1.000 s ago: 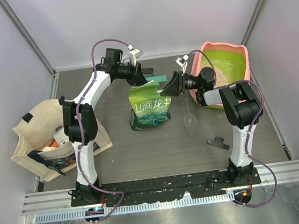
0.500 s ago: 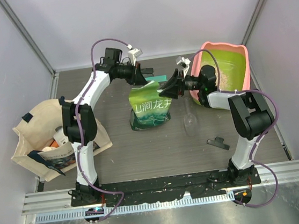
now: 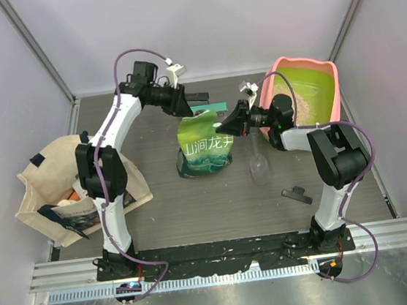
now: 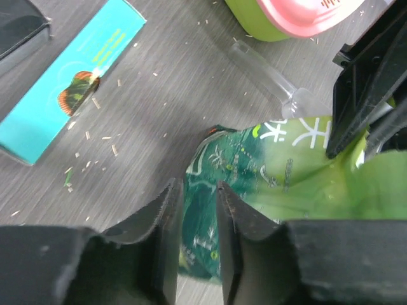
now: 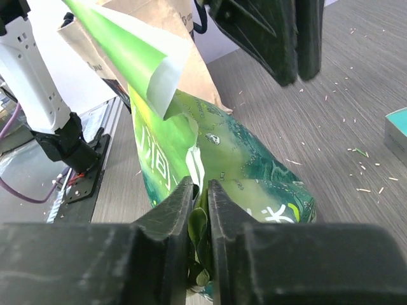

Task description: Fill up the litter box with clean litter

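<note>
Standing upright at mid-table is the green printed bag [image 3: 203, 151], its torn top flared open. The right gripper [image 5: 197, 185] has its jaws nearly closed on a fold of bag film at the upper right corner, and green material is pinched between the fingers [image 5: 170, 222]. The left gripper [image 4: 195, 187] hangs just above the bag's far top edge. Its jaws are a narrow slot apart with nothing clamped, and the bag's print shows through the gap below.

The litter box [image 3: 332, 79] sits at the far right corner of the table, just beyond the right gripper's wrist, pink rim around a lime basin. The clean litter [image 3: 302, 104] lies as a pale sandy patch on the basin floor, and much of the green floor is bare.

Other items:
- The clear plastic scoop [image 3: 257, 162] lies on the table just right of the bag.
- A teal carton [image 4: 63, 76] lies flat behind the bag.
- The beige tote bag [image 3: 44, 171] stands at the left edge.
- A small black clip [image 3: 296, 195] lies near the right arm's base.
- Fine debris is scattered on the grey tabletop [image 4: 146, 108].
</note>
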Robot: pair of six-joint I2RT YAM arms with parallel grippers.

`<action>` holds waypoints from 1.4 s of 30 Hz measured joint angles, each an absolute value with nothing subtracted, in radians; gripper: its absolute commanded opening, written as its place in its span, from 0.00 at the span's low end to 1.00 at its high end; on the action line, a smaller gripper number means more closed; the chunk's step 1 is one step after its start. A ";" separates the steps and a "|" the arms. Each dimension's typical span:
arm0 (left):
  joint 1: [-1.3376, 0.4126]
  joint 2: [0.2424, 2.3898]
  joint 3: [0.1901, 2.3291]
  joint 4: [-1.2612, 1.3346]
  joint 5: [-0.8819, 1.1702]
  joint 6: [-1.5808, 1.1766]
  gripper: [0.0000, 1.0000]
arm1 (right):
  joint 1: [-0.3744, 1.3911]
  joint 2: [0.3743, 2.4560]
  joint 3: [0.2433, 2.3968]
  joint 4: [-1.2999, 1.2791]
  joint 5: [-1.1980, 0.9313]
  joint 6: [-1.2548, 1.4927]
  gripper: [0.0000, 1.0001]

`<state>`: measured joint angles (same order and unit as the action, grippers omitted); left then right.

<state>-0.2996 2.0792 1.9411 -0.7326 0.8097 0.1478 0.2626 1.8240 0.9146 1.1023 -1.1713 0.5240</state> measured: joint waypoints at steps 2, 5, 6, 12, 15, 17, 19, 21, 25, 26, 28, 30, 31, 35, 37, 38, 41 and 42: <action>-0.279 2.052 1.948 -0.764 0.799 0.154 0.49 | 0.266 1.826 0.913 1.102 -1.172 0.532 0.06; -0.228 1.978 1.948 -0.828 0.794 0.168 0.56 | 0.268 1.827 0.913 1.083 -1.172 0.544 0.02; -0.217 1.960 1.948 -0.844 0.797 0.176 0.57 | 0.268 1.826 0.914 1.076 -1.172 0.548 0.02; -0.154 1.759 1.905 -1.062 0.877 0.318 0.61 | 0.269 1.826 0.975 0.925 -1.176 0.549 0.02; -0.182 1.662 1.802 -1.089 0.921 0.376 0.62 | 0.269 1.819 1.012 0.794 -1.174 0.500 0.02; -0.212 1.623 1.727 -1.081 0.942 0.402 0.63 | 0.270 1.802 1.024 0.701 -1.171 0.453 0.02; -0.240 1.605 1.649 -1.044 0.951 0.412 0.63 | 0.273 1.779 1.044 0.586 -1.161 0.387 0.02; -0.265 1.589 1.549 -0.946 0.942 0.376 0.62 | 0.276 1.763 1.054 0.506 -1.155 0.337 0.02; -0.279 1.567 1.355 -0.640 0.904 0.204 0.50 | 0.281 1.738 1.080 0.359 -1.145 0.243 0.02; -0.279 1.571 1.332 -0.580 0.896 0.154 0.48 | 0.282 1.734 1.087 0.324 -1.142 0.219 0.01; -0.281 1.590 1.323 -0.493 0.896 0.057 0.44 | 0.282 1.725 1.097 0.271 -1.133 0.181 0.02; -0.281 1.601 1.323 -0.416 0.900 -0.023 0.43 | 0.281 1.717 1.102 0.235 -1.126 0.159 0.02; -0.283 1.602 1.320 -0.382 0.905 -0.056 0.41 | 0.281 1.712 1.102 0.219 -1.121 0.153 0.01; -0.288 1.602 1.298 -0.272 0.916 -0.174 0.36 | 0.281 1.700 1.102 0.177 -1.119 0.144 0.02; -0.290 1.602 1.279 -0.237 0.923 -0.223 0.31 | 0.281 1.697 1.101 0.169 -1.119 0.149 0.02; -0.295 1.602 1.270 -0.226 0.928 -0.241 0.31 | 0.281 1.697 1.100 0.171 -1.118 0.157 0.01; -0.304 1.606 1.262 -0.220 0.936 -0.280 0.34 | 0.278 1.697 1.081 0.221 -1.111 0.228 0.02; -0.309 1.608 1.262 -0.221 0.939 -0.289 0.38 | 0.274 1.697 1.069 0.254 -1.108 0.265 0.01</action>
